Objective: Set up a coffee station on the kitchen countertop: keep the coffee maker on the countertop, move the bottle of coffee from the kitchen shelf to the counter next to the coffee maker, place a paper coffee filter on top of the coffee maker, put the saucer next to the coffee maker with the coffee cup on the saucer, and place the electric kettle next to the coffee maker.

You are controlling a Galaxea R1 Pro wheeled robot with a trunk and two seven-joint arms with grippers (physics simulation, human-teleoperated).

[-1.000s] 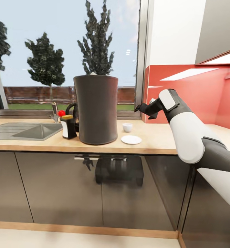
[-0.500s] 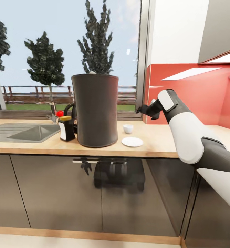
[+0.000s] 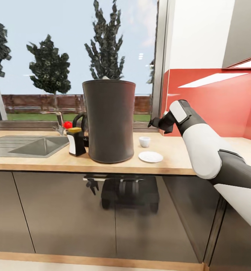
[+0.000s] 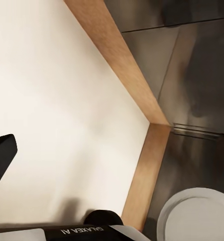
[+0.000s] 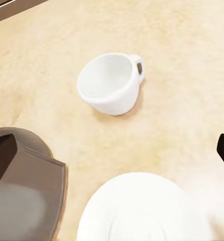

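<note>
- The right gripper (image 3: 155, 122) hangs above the countertop (image 3: 170, 160), up and to the right of the coffee cup (image 3: 144, 141) and saucer (image 3: 150, 156), tilted down toward them.
- In the right wrist view the coffee cup (image 5: 112, 84) lies straight ahead of the claw and below it — upright, mouth open to the camera, its handle turned away from the coffee maker (image 5: 24, 191).
- The saucer (image 5: 142, 211) lies nearer the claw's own base than the cup; the two sit close but apart, bare counter showing between them.
- The fingertips (image 5: 1, 155) show at opposite edges of that view with nothing between them, so the claw is spread wide and carries nothing.
- Judged from the task, the cup has yet to go on the saucer, and the coming move turns on one thing — the cup sits below the open claw, so the descent is mostly downward, with the fingers straddling the cup wall or rim.
- The right arm is the nearer one. The left gripper (image 4: 2, 158) looks onto floor (image 4: 57, 115) and cabinet fronts (image 4: 192, 75), low and well away from the counter; one finger shows, so I cannot tell how far it is open.
- The coffee maker (image 3: 109, 120) stands just beside the saucer, so a sideways swing of the claw risks brushing it.
</note>
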